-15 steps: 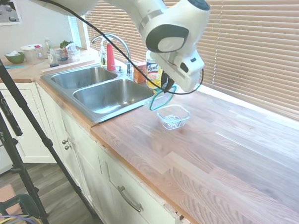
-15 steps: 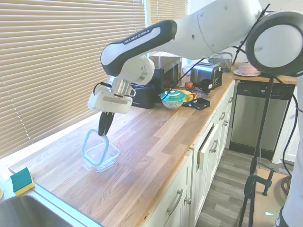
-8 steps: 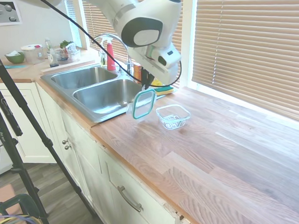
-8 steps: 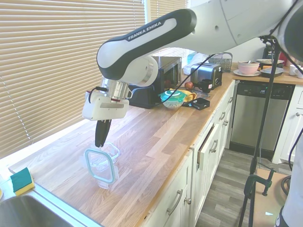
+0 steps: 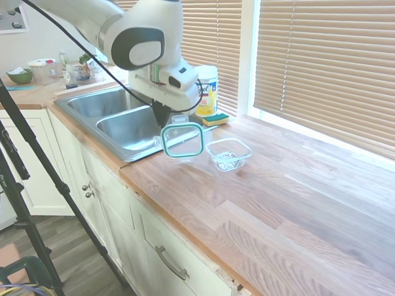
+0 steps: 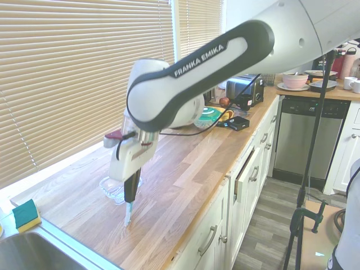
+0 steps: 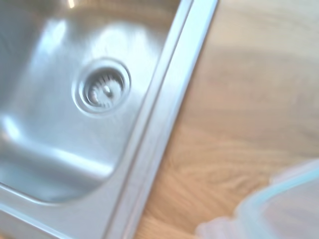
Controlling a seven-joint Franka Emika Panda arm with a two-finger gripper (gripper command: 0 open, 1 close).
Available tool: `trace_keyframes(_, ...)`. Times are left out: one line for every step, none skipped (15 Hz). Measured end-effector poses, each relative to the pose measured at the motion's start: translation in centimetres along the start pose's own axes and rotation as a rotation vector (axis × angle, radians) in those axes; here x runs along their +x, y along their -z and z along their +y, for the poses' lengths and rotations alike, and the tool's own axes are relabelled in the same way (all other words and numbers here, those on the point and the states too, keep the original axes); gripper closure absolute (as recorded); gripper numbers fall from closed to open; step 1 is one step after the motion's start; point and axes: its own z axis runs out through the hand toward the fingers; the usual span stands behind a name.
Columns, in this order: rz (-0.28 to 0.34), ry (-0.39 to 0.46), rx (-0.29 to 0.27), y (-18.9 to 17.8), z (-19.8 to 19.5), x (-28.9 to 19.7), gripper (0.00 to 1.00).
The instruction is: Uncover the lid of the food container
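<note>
End effector pinches the teal-rimmed clear square lid by a corner of its rim, hanging at 9 o'clock of the shallow transparent food container. Lid looks light, stiff, slippery; rim corner is the sensible grip.

Teal-rimmed lid hangs beside open food container.

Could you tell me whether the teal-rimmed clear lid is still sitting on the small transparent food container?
No, the teal-rimmed clear lid hangs upright from the gripper, apart from the open transparent food container on the wooden counter.
</note>
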Motion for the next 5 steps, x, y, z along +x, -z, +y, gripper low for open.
trace_keyframes(0.009,-0.008,-0.013,-1.4,0.0,0.1,1.0)
trace_keyframes(0.019,-0.016,-0.021,-2.6,-0.2,0.4,1.0)
trace_keyframes(0.024,-0.02,-0.024,-3.4,-0.4,0.7,1.0)
trace_keyframes(0.025,-0.023,-0.024,-3.6,-0.7,0.9,1.0)
trace_keyframes(0.029,-0.025,-0.019,-3.4,-0.9,1.0,1.0)
